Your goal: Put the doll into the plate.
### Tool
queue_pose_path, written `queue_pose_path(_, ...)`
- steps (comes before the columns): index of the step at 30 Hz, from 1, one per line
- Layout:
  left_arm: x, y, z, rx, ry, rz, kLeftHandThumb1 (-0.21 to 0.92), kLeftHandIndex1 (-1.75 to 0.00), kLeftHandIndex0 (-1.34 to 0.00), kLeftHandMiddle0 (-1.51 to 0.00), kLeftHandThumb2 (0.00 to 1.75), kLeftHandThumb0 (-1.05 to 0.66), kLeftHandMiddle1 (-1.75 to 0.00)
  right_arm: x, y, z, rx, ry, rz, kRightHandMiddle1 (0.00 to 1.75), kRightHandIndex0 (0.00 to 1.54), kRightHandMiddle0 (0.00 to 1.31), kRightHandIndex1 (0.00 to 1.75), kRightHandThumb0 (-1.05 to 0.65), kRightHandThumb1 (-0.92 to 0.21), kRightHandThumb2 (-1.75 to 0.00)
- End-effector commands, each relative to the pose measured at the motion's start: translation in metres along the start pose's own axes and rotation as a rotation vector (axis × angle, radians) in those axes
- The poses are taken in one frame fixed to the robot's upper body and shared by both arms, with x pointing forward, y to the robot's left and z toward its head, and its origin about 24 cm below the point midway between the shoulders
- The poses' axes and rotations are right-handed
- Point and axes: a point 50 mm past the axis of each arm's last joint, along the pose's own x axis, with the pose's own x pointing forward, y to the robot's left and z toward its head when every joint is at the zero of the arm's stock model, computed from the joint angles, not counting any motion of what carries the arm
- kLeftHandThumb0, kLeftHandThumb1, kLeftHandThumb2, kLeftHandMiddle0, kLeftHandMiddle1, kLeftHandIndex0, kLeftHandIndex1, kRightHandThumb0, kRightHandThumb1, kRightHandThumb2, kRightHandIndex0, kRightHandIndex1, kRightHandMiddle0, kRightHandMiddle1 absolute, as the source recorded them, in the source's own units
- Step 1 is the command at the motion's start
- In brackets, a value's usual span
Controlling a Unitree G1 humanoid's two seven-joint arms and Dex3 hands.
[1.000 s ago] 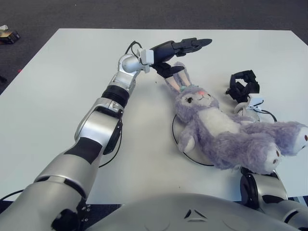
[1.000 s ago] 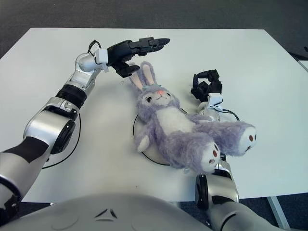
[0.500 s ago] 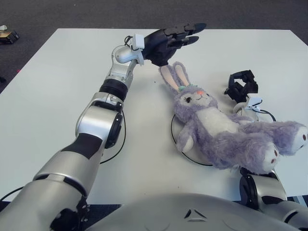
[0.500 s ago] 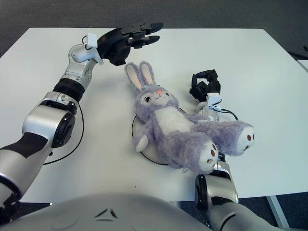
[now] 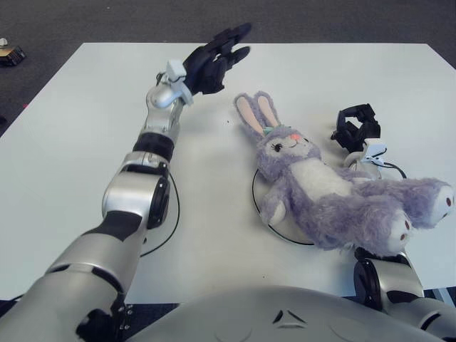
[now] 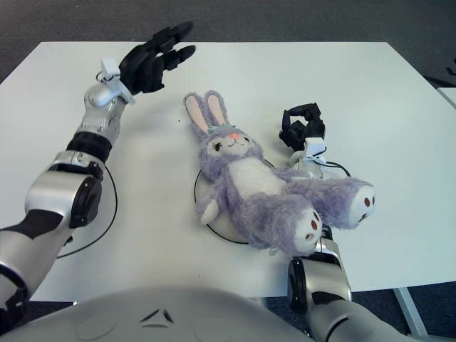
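White tabletop (image 5: 85, 128) on dark carpet, as I see it from my head camera, contents listed left to right. Item one: my left hand (image 5: 212, 58), black, three-fingered, raised above the far left-centre of the table with fingers spread and holding nothing, well apart from the toy. Item two: a black cable (image 5: 169, 221) looping on the table beside my left forearm. Item three: a lilac plush rabbit doll with long pink-lined ears and a white belly (image 5: 324, 192), lying on its back, head toward the far side, feet toward the near right edge. Item four: a flat white round plate with a dark rim (image 5: 265, 214), mostly covered by the doll; the torso and one arm lie over it, while the ears and both legs extend past the rim. Item five: my right hand (image 5: 358, 128), black, just right of the doll's head, fingers curled inward, gripping nothing I can make out.
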Motion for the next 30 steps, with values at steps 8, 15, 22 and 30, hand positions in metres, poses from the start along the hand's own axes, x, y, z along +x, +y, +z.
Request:
queue_pose_path(8, -0.036, 0.009, -0.031, -0.024, 0.036, 0.314, 0.92, -0.87, -0.43, -0.59, 0.60, -0.58, -1.07, -0.019, -0.010, -0.038, -0.031, 0.170, -0.004, 1.75, 0.82, 0.31, 1.75, -0.37, -0.75, -0.74)
queue_pose_path(15, -0.046, 0.007, -0.041, -0.054, 0.049, 0.399, 0.92, -1.51, -0.35, -0.54, 0.57, -0.52, -1.59, -0.019, -0.014, -0.041, -0.031, 0.174, -0.004, 1.75, 0.82, 0.31, 1.75, -0.37, -0.75, -0.74)
queue_pose_path(22, -0.054, 0.006, -0.049, -0.095, 0.063, 0.438, 0.92, -1.71, -0.24, -0.54, 0.49, -0.36, -1.70, -0.019, -0.016, -0.042, -0.033, 0.176, -0.003, 1.75, 0.82, 0.31, 1.75, -0.37, -0.75, -0.74)
queue_pose_path(30, -0.058, 0.003, -0.054, -0.110, 0.080, 0.430, 0.92, -1.71, -0.24, -0.66, 0.48, -0.35, -1.74, -0.019, -0.019, -0.043, -0.034, 0.176, 0.000, 1.75, 0.83, 0.31, 1.75, -0.37, -0.74, -0.75)
